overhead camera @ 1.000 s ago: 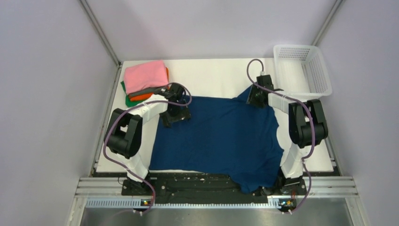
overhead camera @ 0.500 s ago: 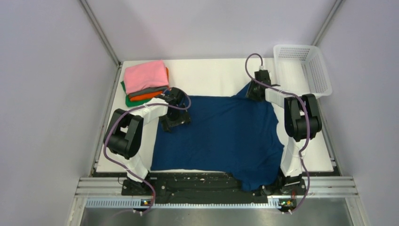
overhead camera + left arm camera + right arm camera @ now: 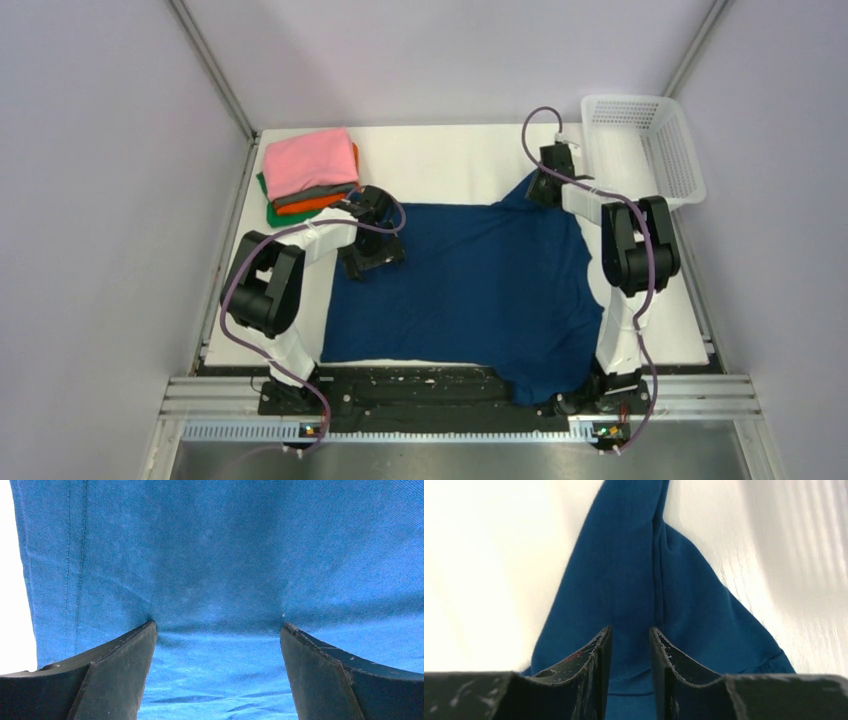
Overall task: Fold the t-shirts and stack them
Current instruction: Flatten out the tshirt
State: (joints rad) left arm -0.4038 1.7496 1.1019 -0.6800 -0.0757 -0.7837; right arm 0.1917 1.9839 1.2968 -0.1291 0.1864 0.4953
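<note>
Your white table (image 3: 450,160) sat boxed in by plain pale walls (image 3: 120,200), with a metal rail (image 3: 450,395) along the near edge. The navy t-shirt (image 3: 470,290) lay spread flat across the middle, its near hem spilling onto the rail. Your left gripper (image 3: 217,625) stood wide, both tips pressed on the cloth near its left edge. Your right gripper (image 3: 630,630) was narrow over a ridge at the shirt's far corner; whether it pinched, you couldn't tell. The pink t-shirt (image 3: 310,160) topped the grey, orange and green stack (image 3: 295,205) at far left, and the mesh basket (image 3: 645,150) stood at far right.
</note>
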